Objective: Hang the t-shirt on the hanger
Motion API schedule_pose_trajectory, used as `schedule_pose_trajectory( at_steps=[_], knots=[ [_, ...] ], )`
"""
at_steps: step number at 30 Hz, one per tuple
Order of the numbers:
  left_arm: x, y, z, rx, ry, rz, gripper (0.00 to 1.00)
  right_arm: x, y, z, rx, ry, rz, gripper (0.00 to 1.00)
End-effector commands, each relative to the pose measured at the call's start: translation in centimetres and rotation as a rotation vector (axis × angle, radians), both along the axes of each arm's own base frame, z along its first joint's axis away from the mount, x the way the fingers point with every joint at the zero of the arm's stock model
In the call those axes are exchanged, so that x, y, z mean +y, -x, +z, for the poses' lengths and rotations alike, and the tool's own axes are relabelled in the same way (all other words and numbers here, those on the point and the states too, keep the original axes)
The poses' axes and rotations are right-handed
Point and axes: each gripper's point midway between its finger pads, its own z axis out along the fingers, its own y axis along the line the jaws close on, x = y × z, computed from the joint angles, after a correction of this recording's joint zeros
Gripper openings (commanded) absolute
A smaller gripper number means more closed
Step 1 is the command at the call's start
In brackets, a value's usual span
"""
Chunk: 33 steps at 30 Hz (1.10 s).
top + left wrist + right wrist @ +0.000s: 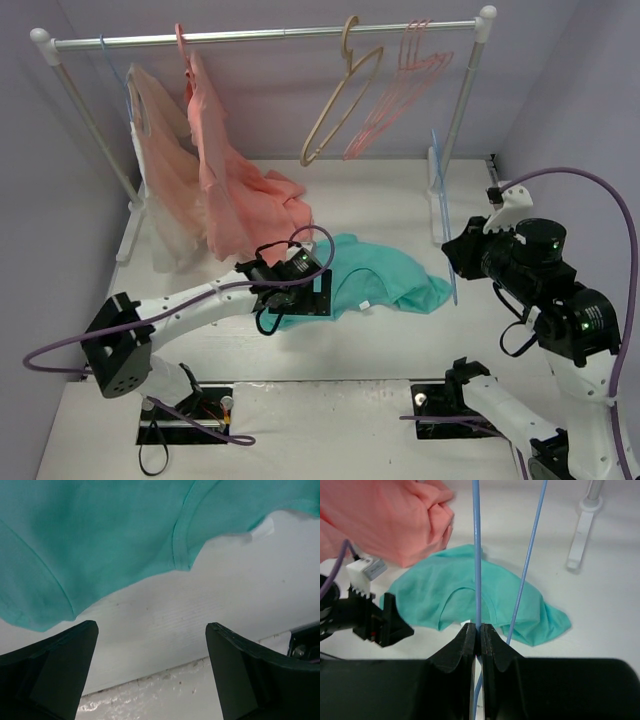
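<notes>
While the left end effector [151, 626] gapes, the t-shirt [100, 540] lies ahead.

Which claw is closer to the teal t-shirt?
Left. The left gripper hovers open at the edge of the t-shirt; the right gripper stands off to one side, shut on the hanger.

The whole table [400, 200] is surveyed from high behind, looking down toward the rack [270, 34]. The t-shirt [390, 275] is recorded in all three views: very near from the left wrist, farther off, downward, from the right.
</notes>
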Motion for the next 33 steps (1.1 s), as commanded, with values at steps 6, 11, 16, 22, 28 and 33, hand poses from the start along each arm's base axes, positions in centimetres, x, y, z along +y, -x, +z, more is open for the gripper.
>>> schedule_pose_trajectory(
  at_steps=[6,11,16,22,28,33],
  knots=[
    [-3.9,-3.7,-2.1,-0.079,0.015,0.087,0.9,0.6,2.1,-1.4,0.03,0.003,0.082,0.0],
    [-4.3,-4.6,-4.5,-0.073,-0.028,0.114,0.73,0.7,2.8,-2.0,0.041,0.006,0.108,0.0],
    [-4.4,-5.2,-5.4,-0.08,-0.065,0.121,0.54,1.3,3.2,-2.4,0.055,-0.008,0.142,0.0],
    [-3.9,-5.7,-6.0,-0.089,-0.128,0.093,0.15,2.9,4.0,-3.7,0.107,-0.026,0.251,0.0],
    [-1.1,-7.2,-4.1,-0.118,-0.174,0.0,0.0,5.1,4.6,-3.9,0.137,-0.054,0.412,0.0],
    [2.7,-8.4,-2.2,-0.112,-0.198,-0.107,0.0,6.8,5.4,-4.7,0.177,-0.087,0.516,0.0]
  ],
)
